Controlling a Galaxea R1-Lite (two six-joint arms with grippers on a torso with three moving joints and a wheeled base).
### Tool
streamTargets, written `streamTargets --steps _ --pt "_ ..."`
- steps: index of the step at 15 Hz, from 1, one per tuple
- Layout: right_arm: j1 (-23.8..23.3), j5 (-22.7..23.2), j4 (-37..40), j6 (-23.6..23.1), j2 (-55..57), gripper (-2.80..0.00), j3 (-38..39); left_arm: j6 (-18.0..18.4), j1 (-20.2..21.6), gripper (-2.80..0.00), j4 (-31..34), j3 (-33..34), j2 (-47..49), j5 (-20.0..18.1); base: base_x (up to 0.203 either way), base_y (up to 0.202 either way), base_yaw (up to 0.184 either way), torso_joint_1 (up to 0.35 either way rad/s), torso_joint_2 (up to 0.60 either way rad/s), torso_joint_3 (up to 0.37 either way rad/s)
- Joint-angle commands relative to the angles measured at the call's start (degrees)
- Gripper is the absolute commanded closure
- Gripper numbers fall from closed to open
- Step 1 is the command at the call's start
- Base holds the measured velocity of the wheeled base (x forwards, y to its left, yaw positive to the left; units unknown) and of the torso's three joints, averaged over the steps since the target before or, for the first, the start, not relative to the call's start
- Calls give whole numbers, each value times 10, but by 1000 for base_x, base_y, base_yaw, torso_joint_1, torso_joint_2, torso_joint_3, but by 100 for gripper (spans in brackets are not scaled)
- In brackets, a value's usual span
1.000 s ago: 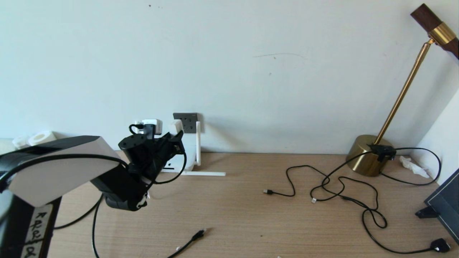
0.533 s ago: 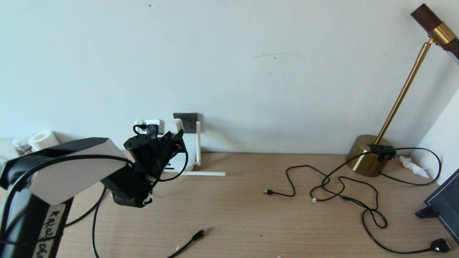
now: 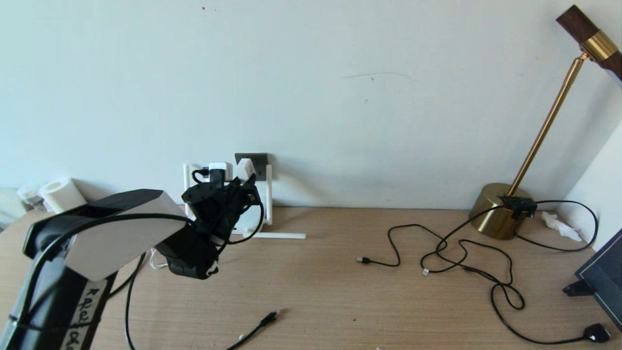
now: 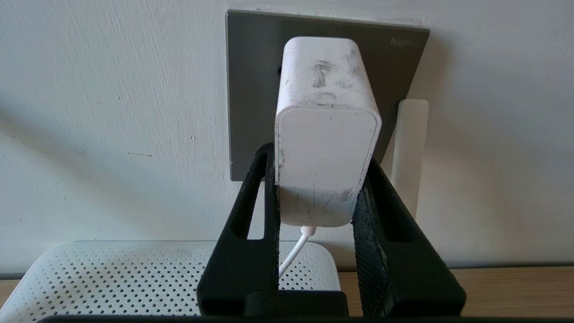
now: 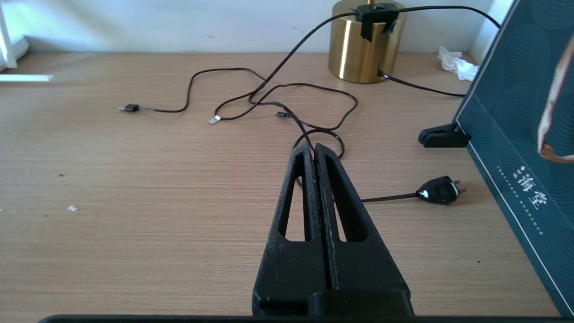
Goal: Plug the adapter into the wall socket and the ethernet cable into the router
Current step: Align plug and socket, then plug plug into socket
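My left gripper (image 4: 319,157) is shut on the white adapter (image 4: 325,134), its fingers (image 4: 262,179) clamping the lower sides. The adapter's far end lies against the dark grey wall socket (image 4: 251,80); its pins are hidden. From the head, the adapter (image 3: 244,170) covers the left part of the wall socket (image 3: 260,160). Its thin white cord (image 4: 291,253) hangs down over the router (image 4: 112,278), whose antenna (image 3: 268,194) stands beside the socket. The ethernet cable (image 3: 266,320) lies loose near the table's front edge. My right gripper (image 5: 312,147) hovers shut and empty over the table.
Thin black USB cables (image 3: 437,253) sprawl across the right half of the table, ending in a black mains plug (image 3: 596,333). A brass lamp (image 3: 500,209) stands at the back right, a dark green board (image 3: 602,277) at the right edge. A fallen antenna (image 3: 279,236) lies by the router.
My left arm has swung right and toward the wall, carrying the adapter from left of the socket onto its plate. The right arm and the cables have not moved.
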Motion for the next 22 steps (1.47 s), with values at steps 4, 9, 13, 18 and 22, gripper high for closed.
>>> streamTargets --steps 4,9,13,18,22 --pt "0 0 0 0 1 0 0 0 -1 0 -5 1 1 3 0 0 0 0 0 0" --pt "0 0 0 0 1 0 0 0 -1 0 -6 20 -6 3 0 0 0 0 0 0" --pt "0 0 0 -1 1 0 0 4 0 0 -6 20 -4 3 0 0 0 0 0 0" --pt "0 0 0 0 1 0 0 4 0 0 -5 17 -1 2 0 0 0 0 0 0" --pt "0 0 0 -1 1 0 0 8 4 0 -4 13 3 1 0 0 0 0 0 0"
